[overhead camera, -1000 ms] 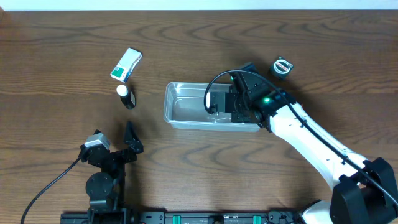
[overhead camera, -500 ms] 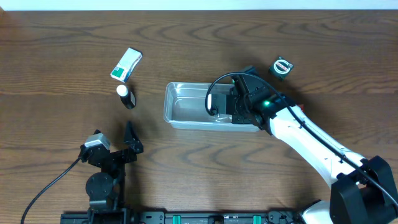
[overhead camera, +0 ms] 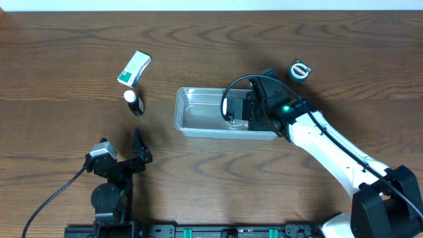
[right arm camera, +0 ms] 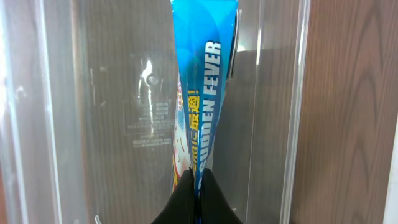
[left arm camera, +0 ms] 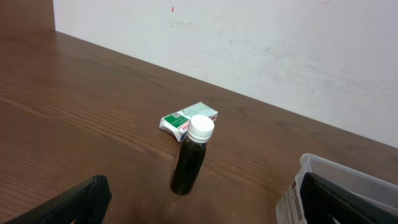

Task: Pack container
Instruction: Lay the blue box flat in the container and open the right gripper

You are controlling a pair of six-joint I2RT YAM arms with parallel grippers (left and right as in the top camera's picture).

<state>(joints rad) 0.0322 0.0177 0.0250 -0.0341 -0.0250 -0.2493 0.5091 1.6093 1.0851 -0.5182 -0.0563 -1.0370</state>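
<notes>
Container [overhead camera: 190, 123] below right gripper's [right arm camera: 198, 186] packet [right arm camera: 200, 93], apparently

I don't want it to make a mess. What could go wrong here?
The right gripper pinches only the thin edge of the blue packet, so it might slip or land crooked. The gripper hangs close to the wall of the clear container and could nudge it. The tall upright bottle may topple if bumped.

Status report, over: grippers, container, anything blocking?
Left gripper open, empty. Right gripper shut on blue packet, over container. Bottle, small box apart, left of container.
</notes>
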